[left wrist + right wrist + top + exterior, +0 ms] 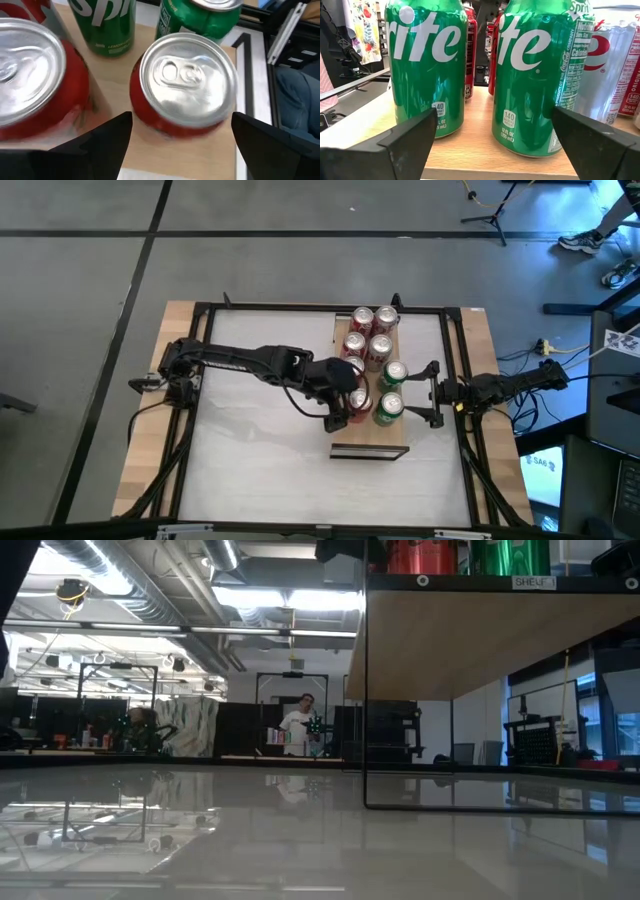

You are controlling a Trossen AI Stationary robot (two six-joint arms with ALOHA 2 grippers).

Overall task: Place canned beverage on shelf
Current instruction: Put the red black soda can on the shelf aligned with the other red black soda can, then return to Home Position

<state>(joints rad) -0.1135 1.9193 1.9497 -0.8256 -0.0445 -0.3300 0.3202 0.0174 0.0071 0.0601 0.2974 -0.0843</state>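
Note:
A red canned beverage (187, 80) stands upright on the light-wood shelf (370, 438), near the shelf's near end. My left gripper (182, 116) hangs over it, slanting down from the table's left. It is open, with both fingers above the can and a gap showing at each side. My right gripper (428, 392) waits open and level at the shelf's right edge. It faces two green cans (425, 70) (535, 75). In the low view the shelf (480, 640) stands raised above the tabletop.
Several more red and silver cans (372, 330) fill the shelf's far half. Two green cans (392, 390) stand right of the red one. A black frame (300, 307) rims the white table. A person (297, 725) stands far back in the room.

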